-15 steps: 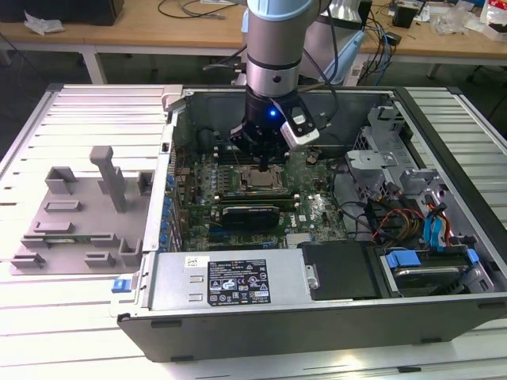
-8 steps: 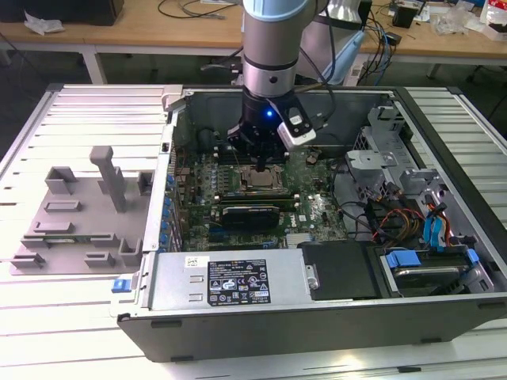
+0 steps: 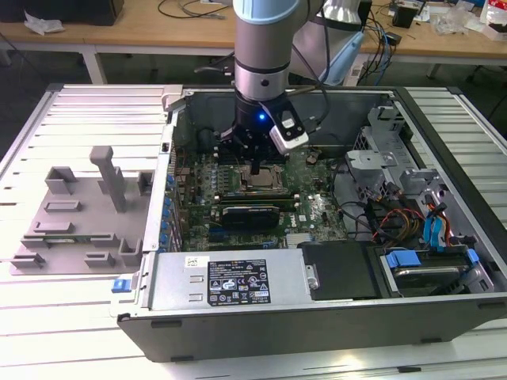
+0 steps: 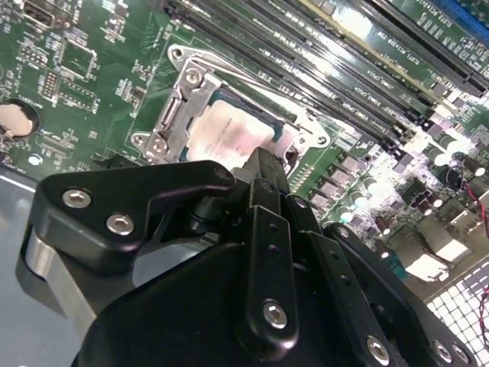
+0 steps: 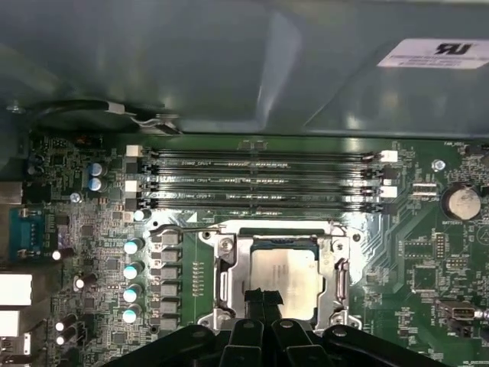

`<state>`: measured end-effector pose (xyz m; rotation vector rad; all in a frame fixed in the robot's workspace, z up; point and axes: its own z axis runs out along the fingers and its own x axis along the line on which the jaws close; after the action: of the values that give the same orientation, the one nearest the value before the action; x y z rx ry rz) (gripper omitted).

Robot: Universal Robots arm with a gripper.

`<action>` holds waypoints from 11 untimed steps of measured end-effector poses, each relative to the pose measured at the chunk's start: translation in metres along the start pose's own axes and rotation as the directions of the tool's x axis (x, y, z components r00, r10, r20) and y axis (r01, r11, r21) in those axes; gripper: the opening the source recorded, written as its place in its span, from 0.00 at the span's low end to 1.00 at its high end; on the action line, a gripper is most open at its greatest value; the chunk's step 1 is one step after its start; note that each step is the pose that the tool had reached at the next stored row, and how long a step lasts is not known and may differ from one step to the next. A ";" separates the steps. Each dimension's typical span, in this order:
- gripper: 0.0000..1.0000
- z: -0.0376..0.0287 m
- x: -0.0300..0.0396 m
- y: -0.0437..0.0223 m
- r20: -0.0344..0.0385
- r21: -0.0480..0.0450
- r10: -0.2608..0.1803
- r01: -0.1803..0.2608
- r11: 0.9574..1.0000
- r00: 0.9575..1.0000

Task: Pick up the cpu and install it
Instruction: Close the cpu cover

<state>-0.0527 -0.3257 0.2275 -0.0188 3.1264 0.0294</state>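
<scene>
The cpu (image 3: 267, 180) (image 4: 229, 136) (image 5: 292, 272), a flat square chip with a shiny silver top, lies flat inside the metal socket frame (image 4: 182, 98) (image 5: 223, 269) on the green motherboard (image 3: 317, 207). My gripper (image 3: 255, 168) (image 4: 263, 164) (image 5: 262, 297) hangs just above the socket, over one edge of the chip. Its black fingertips (image 5: 254, 298) are pressed together with nothing between them. The fingers hide part of the chip's near edge in both wrist views.
The open computer case (image 3: 444, 313) surrounds the board. Memory slots (image 5: 260, 180) run beside the socket. A power supply (image 3: 230, 281), drive cage (image 3: 428, 265) and cables (image 3: 396, 220) crowd the exterior view's right. A grey plastic tray (image 3: 79, 218) with upright blocks sits at the left.
</scene>
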 end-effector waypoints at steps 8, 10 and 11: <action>0.11 0.0100 0.0115 -0.0003 0.015 0.000 -0.021 0.021 1.000 1.000; 0.11 0.0148 0.0146 -0.0003 0.016 0.000 -0.024 0.024 1.000 1.000; 0.11 0.0166 0.0148 -0.0003 0.016 0.000 -0.024 0.024 1.000 1.000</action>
<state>-0.0673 -0.3259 0.2107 -0.0557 3.1096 0.0295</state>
